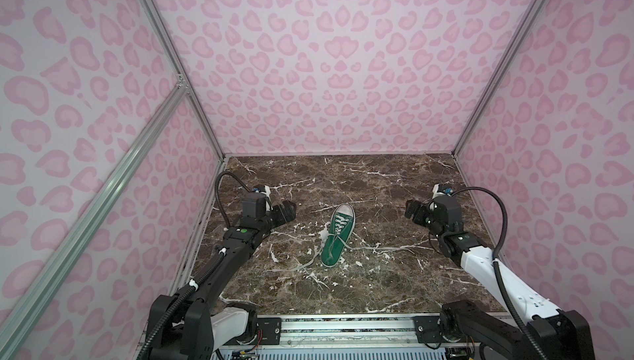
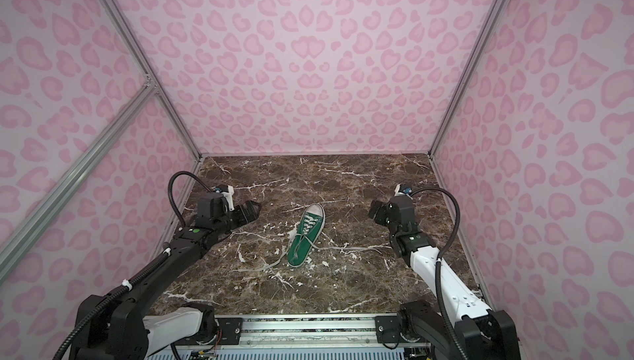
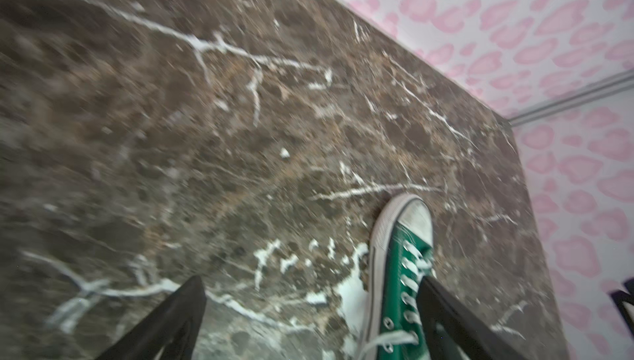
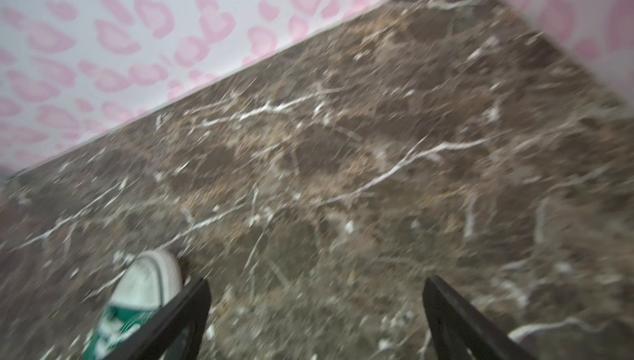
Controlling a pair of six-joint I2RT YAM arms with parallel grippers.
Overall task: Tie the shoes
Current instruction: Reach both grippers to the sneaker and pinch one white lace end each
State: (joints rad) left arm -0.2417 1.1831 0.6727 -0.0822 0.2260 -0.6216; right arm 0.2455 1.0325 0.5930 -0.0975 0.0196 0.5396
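A single green canvas low-top sneaker (image 1: 337, 236) with a white rubber toe cap and white sole edge lies near the middle of the brown marble-patterned tabletop (image 1: 377, 176) in both top views, upright on its sole, toe cap pointing toward the far wall and tilted a little to the right; its long white flat laces (image 1: 310, 261) are untied, 1 end trailing across the table to the left of the heel, the other running out to the right toward the right arm.

The left gripper (image 1: 286, 211) hovers to the left of the toe, well apart from the sneaker, its 2 black fingers (image 3: 164, 320) spread wide with nothing between them; in the left wrist view the shoe's front (image 3: 401, 265) shows partly behind 1 finger, with marble filling the gap.

The right gripper (image 1: 413, 209) hangs to the right of the toe, also clear of the shoe and the laces; its jaws stand wide apart and empty, and the blurred right wrist view shows the toe cap (image 4: 147, 283) beside 1 finger (image 4: 178, 317).

Pink leopard-print walls (image 1: 326, 67) enclose the table on 3 sides.
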